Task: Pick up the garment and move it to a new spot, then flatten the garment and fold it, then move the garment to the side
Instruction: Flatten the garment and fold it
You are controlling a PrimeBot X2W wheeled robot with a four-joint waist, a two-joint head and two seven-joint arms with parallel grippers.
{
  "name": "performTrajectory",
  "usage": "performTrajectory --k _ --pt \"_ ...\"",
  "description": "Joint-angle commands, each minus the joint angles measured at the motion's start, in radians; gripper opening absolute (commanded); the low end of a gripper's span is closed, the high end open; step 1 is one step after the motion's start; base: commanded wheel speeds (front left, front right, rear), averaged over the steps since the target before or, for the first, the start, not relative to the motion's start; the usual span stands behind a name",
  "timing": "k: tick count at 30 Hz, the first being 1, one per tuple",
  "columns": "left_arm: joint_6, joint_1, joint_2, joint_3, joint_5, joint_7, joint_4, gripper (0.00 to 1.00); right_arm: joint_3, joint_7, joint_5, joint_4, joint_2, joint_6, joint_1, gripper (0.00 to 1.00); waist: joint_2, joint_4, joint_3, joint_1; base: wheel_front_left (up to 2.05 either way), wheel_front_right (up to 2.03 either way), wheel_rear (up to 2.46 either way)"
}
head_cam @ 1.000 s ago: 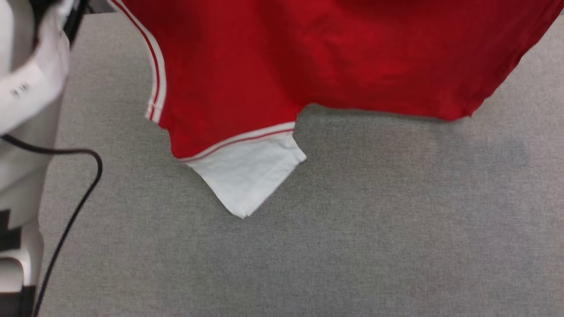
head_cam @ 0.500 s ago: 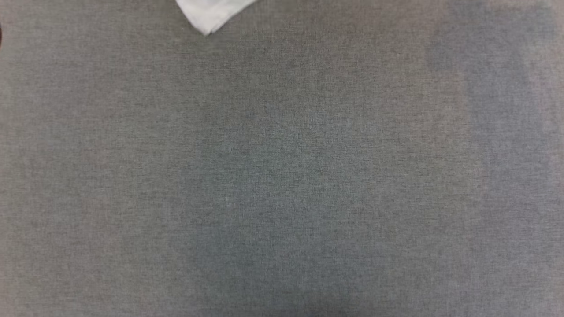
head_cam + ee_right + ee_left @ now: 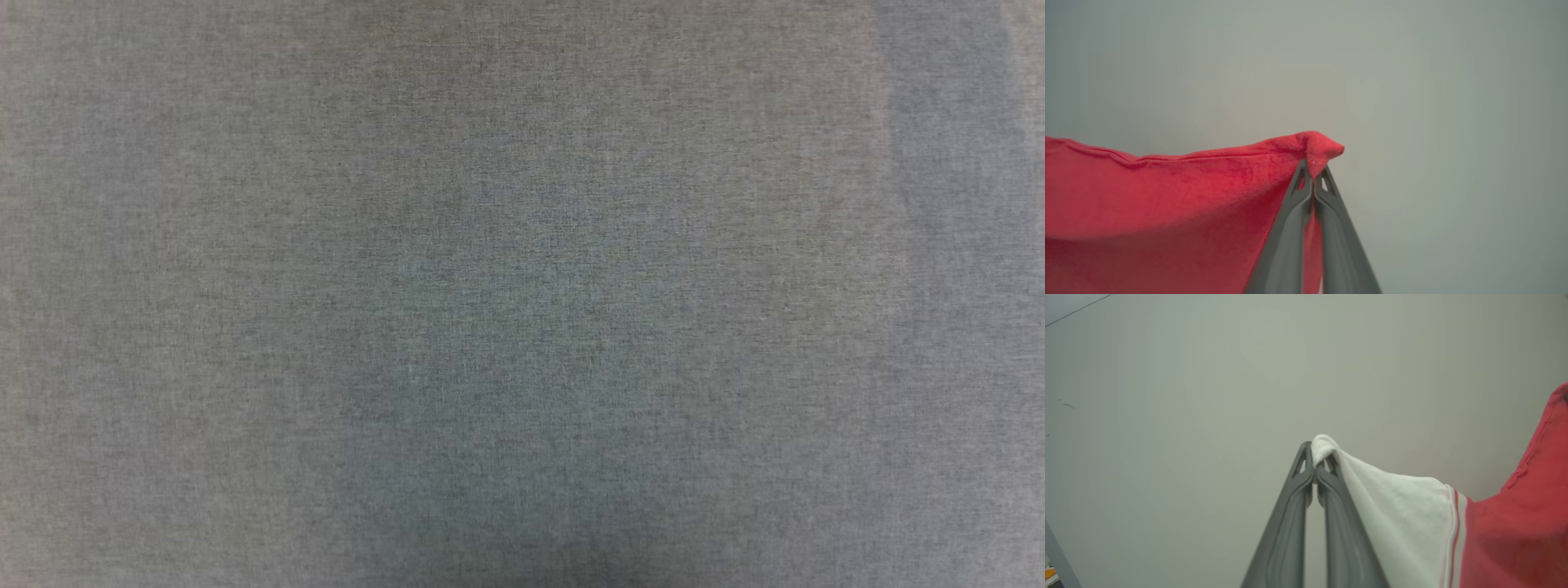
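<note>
The left gripper [image 3: 1316, 457] has its two dark fingers pressed together at the tips, pinching a small bunched fold of the white sleeve [image 3: 1404, 514] of the garment [image 3: 1515, 522]. A little nub of white cloth stands out past the fingertips. From the pinch, the sleeve drops away along the right-hand finger toward the lower right of the left wrist view. It widens there and meets a red-and-white striped trim [image 3: 1455, 535], past which the red body of the jersey begins and rises to that view's right edge.

The right gripper [image 3: 1313, 169] is likewise closed tight, its fingertips clamping a corner of the garment's red cloth [image 3: 1167, 196]. A small red peak pokes out above and to the right of the tips. From that corner a stitched hem [image 3: 1208, 155] runs nearly straight to the left edge of the right wrist view, and the red fabric hangs below it in a broad sheet. A strip of it shows in the slit between the two fingers.

Both pinched parts are lifted against a plain pale background [image 3: 1433, 102], so the jersey is held between the two grippers by a sleeve and a hem corner. How its lower part hangs cannot be told.

The head view looks down on a grey woven tabletop [image 3: 522, 294], with a darker patch across its middle and lower part.
</note>
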Motion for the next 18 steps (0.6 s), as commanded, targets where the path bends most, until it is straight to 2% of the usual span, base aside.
performTrajectory --k 1,9,18 --pt "-0.002 0.018 0.005 -0.004 -0.009 -0.013 0.016 0.0 0.019 -0.012 0.017 0.016 0.003 -0.001 0.003 0.0 0.0 0.003 0.002 -0.0001 0.0 0.0 0.0" --pt "-0.009 0.164 0.016 -0.035 -0.057 -0.095 0.101 0.0 0.156 -0.068 0.104 0.072 -0.003 -0.001 0.119 0.0 0.0 0.02 -0.023 -0.0001 0.0 0.0 0.0" --pt "-0.011 0.399 0.041 -0.055 -0.122 -0.175 0.123 0.0 0.31 -0.124 0.244 0.029 -0.019 -0.001 0.321 0.0 0.0 0.029 -0.11 -0.0001 0.0 0.0 0.0"
